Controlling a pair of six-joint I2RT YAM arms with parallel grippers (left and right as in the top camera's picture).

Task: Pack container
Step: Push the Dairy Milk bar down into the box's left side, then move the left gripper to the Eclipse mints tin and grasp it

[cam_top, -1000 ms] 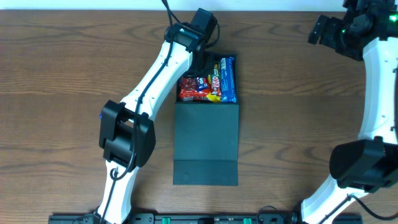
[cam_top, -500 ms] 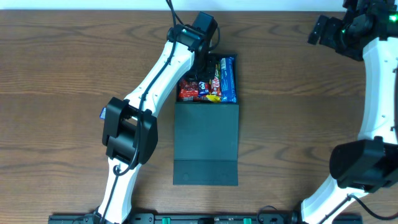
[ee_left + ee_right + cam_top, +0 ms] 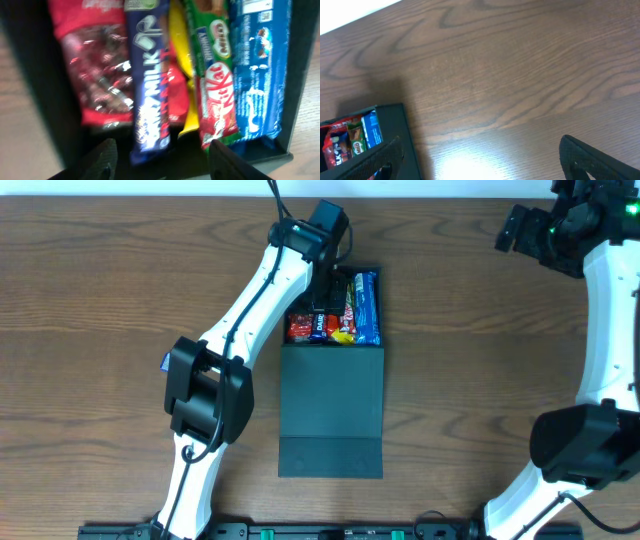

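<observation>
Your left pincer hangs over the open dark teal-green square cardboard container. Its jaws are released and stand wider than the purple-blue Dairy Milk chocolate bar, whose near end lies between them. Nothing is clamped.

Just ahead of the left finger sits the red see-through sweet packet. Ahead of the right finger lie the yellow packet, the green-and-red KitKat bar and the blue biscuit packet, all side by side in the box. The matching flap lid lies open and flat behind the pincer, on the brown wooden desk.

The step looks like letting go of the chocolate bar. Open fully before you rise, then lift straight up so neither finger drags a wrapper or catches the container wall. Check that the bar lies level with its neighbours, or the lid may not fold shut cleanly.

Your right pincer waits well off to the side over bare desk, jaws spread and empty.
</observation>
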